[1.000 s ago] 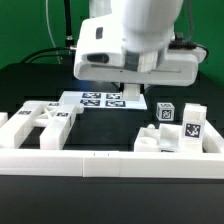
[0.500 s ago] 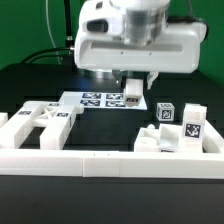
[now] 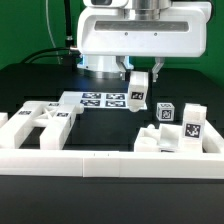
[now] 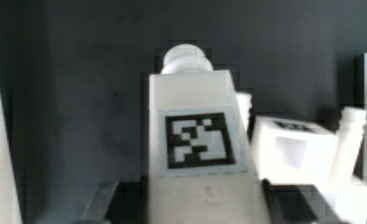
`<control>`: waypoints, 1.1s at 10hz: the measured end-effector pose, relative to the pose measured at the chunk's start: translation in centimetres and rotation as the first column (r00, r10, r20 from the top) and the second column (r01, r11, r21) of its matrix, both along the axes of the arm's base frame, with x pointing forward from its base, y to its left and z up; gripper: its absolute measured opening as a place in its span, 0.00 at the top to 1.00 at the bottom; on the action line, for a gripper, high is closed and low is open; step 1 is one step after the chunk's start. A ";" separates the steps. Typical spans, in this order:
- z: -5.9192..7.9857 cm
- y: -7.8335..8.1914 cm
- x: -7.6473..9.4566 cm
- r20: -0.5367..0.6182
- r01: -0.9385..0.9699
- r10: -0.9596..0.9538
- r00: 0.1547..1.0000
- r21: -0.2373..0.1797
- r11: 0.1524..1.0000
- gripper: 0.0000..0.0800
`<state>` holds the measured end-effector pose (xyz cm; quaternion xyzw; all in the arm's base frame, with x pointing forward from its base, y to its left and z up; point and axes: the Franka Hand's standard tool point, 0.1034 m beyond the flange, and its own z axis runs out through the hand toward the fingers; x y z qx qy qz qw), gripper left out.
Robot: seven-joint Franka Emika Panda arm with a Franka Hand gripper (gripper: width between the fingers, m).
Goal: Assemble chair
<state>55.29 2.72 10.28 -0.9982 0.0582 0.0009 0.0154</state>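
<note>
We're gripping a tagged chair piece [image 3: 137, 93] w/ the gripper [image 3: 141, 77] clamped on it. It's hanging tilted just below the gripper, off the bench [image 3: 100, 132], beside the marker board [image 3: 98, 99]. More chair pcs [image 3: 42, 120] are lying well apart.

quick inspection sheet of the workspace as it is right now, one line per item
surface: black table, marker board flat on it
job's things: tagged white piece tilted in the grip; flat parts and tagged blocks beyond the border wall
clutter: nothing seen
grippers: gripper shut on the tagged white piece
cables: black cables at the back
surroundings: green backdrop across the exterior view's back
</note>
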 end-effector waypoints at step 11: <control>3.0 -1.2 7.5 0.445 -0.034 0.056 0.894 -0.059 0.998 0.64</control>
